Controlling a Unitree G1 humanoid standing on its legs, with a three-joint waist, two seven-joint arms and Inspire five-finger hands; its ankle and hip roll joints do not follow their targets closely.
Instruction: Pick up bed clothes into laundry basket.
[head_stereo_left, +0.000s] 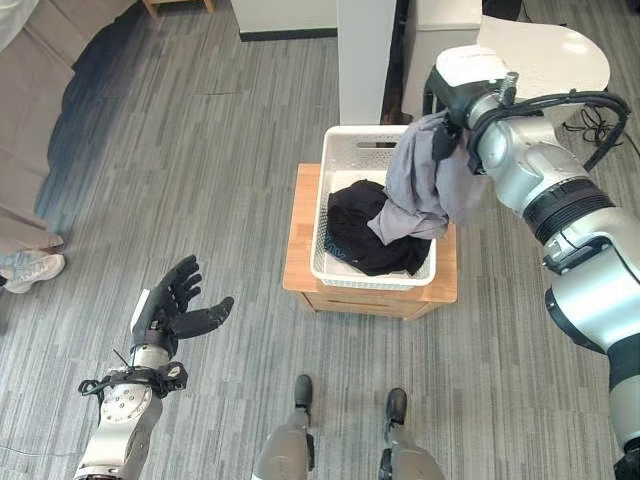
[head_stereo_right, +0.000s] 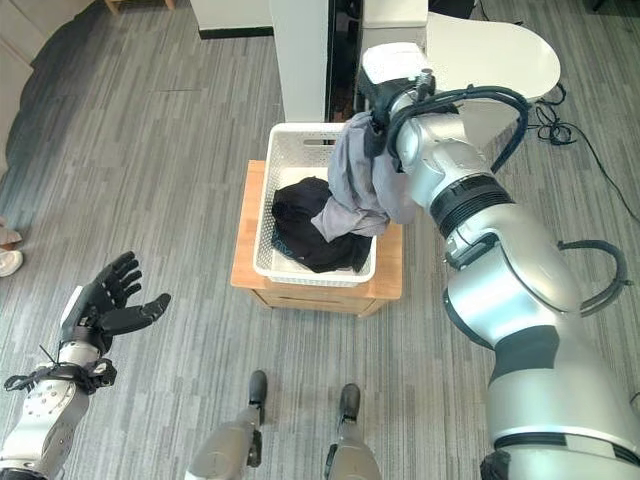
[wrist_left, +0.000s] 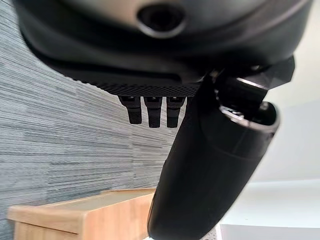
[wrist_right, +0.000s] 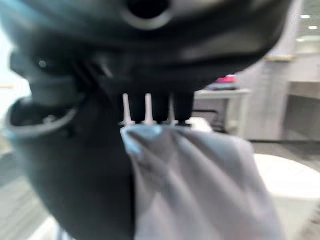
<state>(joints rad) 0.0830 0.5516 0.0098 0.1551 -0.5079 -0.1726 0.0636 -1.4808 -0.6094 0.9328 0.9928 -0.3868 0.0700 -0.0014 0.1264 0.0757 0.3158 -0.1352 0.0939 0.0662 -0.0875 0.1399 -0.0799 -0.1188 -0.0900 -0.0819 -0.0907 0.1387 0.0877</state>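
**Grey garment held over the basket, release pending**

Nearest, at 7 o'clock in the left eye view, the left hand (head_stereo_left: 178, 305) is seen above bare floor with fingers spread and nothing grasped. Further out, toward 1 o'clock, the grey garment (head_stereo_left: 425, 185) is gripped by the right hand (head_stereo_left: 447, 138), whose fingers are curled into the cloth in the right wrist view. The cloth hangs down, its lower end already resting inside the white laundry basket (head_stereo_left: 345, 145), on a black garment (head_stereo_left: 355, 225) lying there. The basket is carried by a low wooden table (head_stereo_left: 300, 255).

The depositing step is judged to be in hand; an opening of the fingers over the basket is called for next. Part of the cloth drapes past the basket's 3 o'clock rim and may spill out. Beyond, a white cabinet (head_stereo_left: 365, 55) stands close behind the basket, and a person's shoe (head_stereo_left: 30, 268) is seen at 9 o'clock
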